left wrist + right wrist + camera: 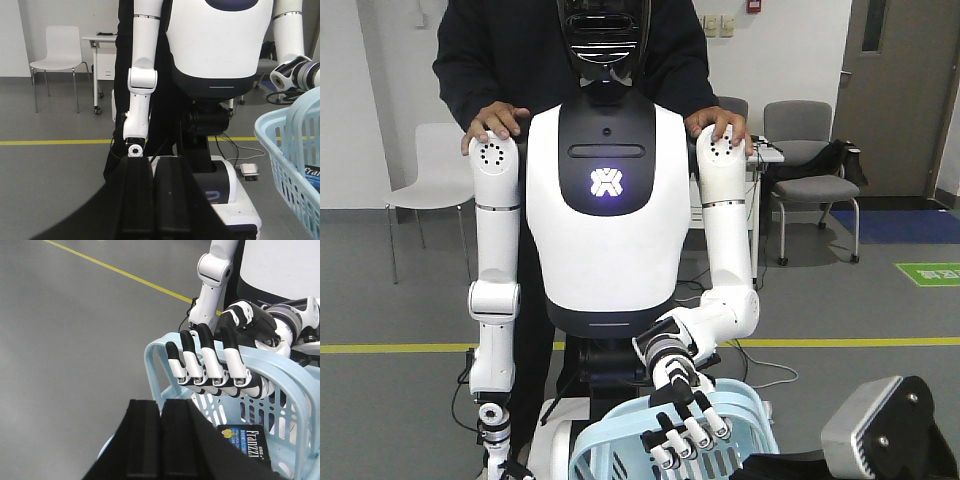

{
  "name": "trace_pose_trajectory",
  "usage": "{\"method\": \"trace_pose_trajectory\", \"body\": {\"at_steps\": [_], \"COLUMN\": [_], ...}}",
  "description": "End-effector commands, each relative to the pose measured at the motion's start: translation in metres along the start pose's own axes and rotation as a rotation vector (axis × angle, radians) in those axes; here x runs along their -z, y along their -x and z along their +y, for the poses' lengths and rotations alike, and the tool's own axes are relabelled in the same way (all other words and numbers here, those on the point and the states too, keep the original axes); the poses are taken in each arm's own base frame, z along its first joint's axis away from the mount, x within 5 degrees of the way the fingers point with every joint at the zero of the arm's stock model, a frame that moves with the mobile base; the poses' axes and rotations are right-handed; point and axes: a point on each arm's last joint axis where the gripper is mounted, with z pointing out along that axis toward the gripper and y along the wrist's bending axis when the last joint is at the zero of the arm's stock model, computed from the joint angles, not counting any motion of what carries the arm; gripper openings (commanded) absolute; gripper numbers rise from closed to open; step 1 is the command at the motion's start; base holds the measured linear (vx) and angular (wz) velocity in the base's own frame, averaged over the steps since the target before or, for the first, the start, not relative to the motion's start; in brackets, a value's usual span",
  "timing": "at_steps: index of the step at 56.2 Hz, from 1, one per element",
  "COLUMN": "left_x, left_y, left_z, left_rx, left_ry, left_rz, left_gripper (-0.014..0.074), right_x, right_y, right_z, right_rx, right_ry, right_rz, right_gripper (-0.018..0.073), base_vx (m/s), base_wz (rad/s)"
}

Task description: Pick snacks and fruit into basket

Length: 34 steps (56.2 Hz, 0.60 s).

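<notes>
The left gripper [153, 165] was closed, its two black pads pressed side by side with nothing between them. The right gripper [160, 407] was closed the same way and held nothing.

The light blue basket [156, 365] was up off the floor, in front of a big white robot with a body like a person [605, 210]. That robot's black and white hand [215, 365] had its four fingers hooked over the basket's hoop handle [280, 375]. The right gripper was just beside the basket, close to its rim and under those fingers. In the left wrist view the basket sat at the right edge, well apart from the left gripper.

The black-and-blue Franzzi box [247, 439] lay inside the basket, near its slotted wall. A corner of it also showed through the slots in the left wrist view.

A person in dark clothes [470, 60] stood behind the white robot, with one hand on each of its shoulders. A yellow line [390, 348] ran across the grey floor. A white chair [57, 50] stood by the wall, and grey chairs [810, 150] stood farther along.
</notes>
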Motion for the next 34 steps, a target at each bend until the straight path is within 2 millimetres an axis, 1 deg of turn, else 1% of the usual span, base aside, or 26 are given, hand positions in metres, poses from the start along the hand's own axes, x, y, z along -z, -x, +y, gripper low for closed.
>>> {"method": "trace_pose_trajectory", "body": {"at_steps": [1, 7, 18, 34], "left_x": [-0.0009, -0.0010, -0.0013, -0.0013], "left_y": [0.0059, 0.0051, 0.0014, 0.0012], "left_z": [-0.0016, -0.0016, -0.0024, -0.0024], "left_rx": [0.012, 0.020, 0.166, 0.169], "left_ry": [-0.017, -0.018, -0.028, -0.028], "left_rz": [-0.057, -0.054, -0.020, -0.017], "left_gripper": [0.0003, 0.0003, 0.0003, 0.0003], "right_x": [0.0056, 0.0056, 0.0056, 0.0056], "right_y": [0.0134, 0.0135, 0.0135, 0.0135], "right_z": [0.0018, 0.0018, 0.0018, 0.0018], "right_rx": [-0.011, -0.013, -0.014, -0.014], "right_ry": [0.011, 0.011, 0.011, 0.011], "right_rz": [-0.060, -0.060, -0.061, -0.061], "right_gripper": [-0.0013, -0.0013, -0.0013, -0.0013], "base_vx": [0.00, 0.00, 0.00, 0.00], "base_wz": [0.00, 0.00, 0.00, 0.00]}}
